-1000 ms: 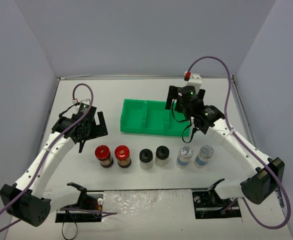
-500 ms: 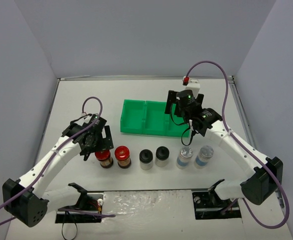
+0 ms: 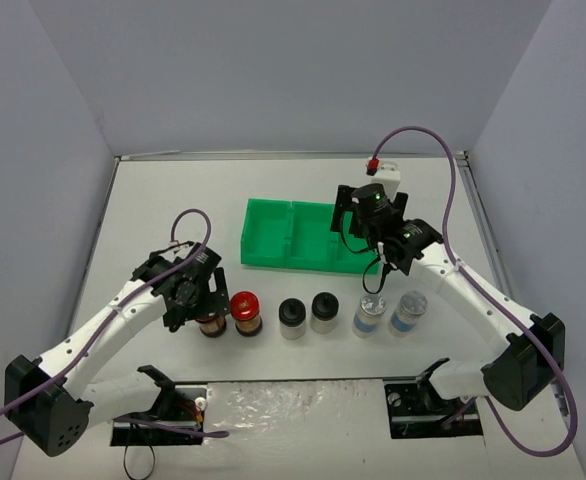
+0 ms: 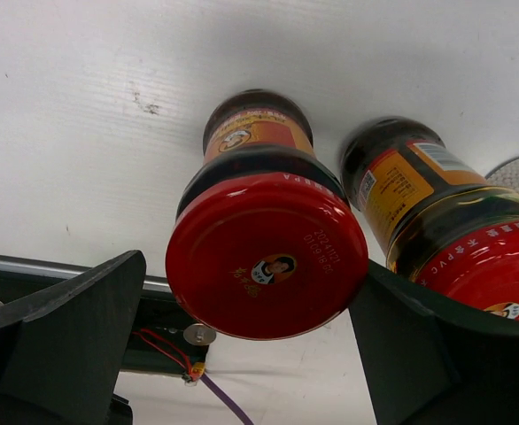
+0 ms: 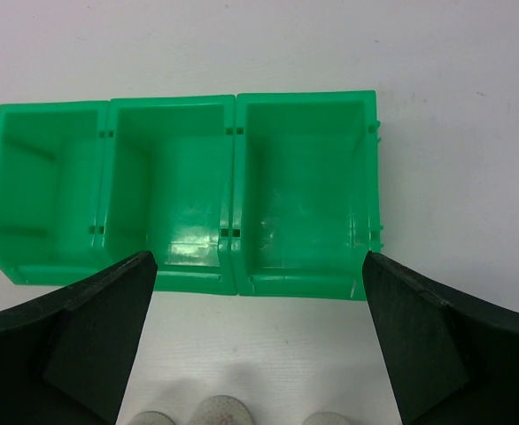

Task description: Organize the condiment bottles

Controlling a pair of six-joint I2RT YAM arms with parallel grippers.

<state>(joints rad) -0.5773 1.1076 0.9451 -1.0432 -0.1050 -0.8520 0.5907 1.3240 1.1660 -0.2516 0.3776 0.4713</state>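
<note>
Table [image 3: 153, 200] holds green bins [image 3: 293, 236]; neighbouring red jar [image 4: 459, 221] crowds left tool [image 4: 252, 270].

Overhead on whole table [image 3: 173, 200]; left wrist close above red-capped jars [image 4: 268, 257]; right wrist above green tray [image 5: 171, 100]

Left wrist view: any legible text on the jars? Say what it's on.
"PVC": gold print on the cap of the red-capped jar at the frame's right edge.
Central red-capped jar: gold cap print beside a portrait logo, too small to read.
Both jars' orange labels: fine print, one barcode, unreadable.
</note>
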